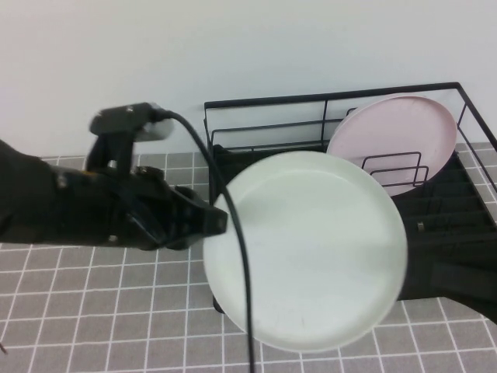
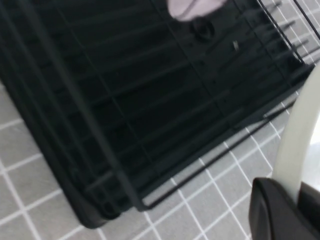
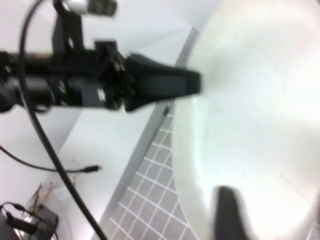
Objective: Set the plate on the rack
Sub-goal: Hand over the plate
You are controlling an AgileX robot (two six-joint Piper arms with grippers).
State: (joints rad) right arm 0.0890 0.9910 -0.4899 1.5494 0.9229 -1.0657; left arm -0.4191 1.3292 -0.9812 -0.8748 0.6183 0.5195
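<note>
The white plate (image 1: 307, 249) hangs tilted over the front left part of the black wire rack (image 1: 326, 101). My left gripper (image 1: 221, 221) is shut on the plate's left rim; in the left wrist view the rim (image 2: 300, 135) runs between its fingers (image 2: 275, 210) above the rack (image 2: 125, 100). My right gripper (image 3: 250, 200) is at the plate's right side, dark against the rack in the high view. One of its fingers (image 3: 229, 215) lies across the plate's face (image 3: 260, 100), the jaws wide open. The left gripper (image 3: 192, 82) shows in the right wrist view.
A pale pink plate (image 1: 396, 136) stands upright in the rack's back right dividers, also in the left wrist view (image 2: 192, 7). The rack sits on a grey tiled surface (image 1: 101, 311) before a white wall. The left arm's black cable (image 1: 245, 295) hangs across the plate.
</note>
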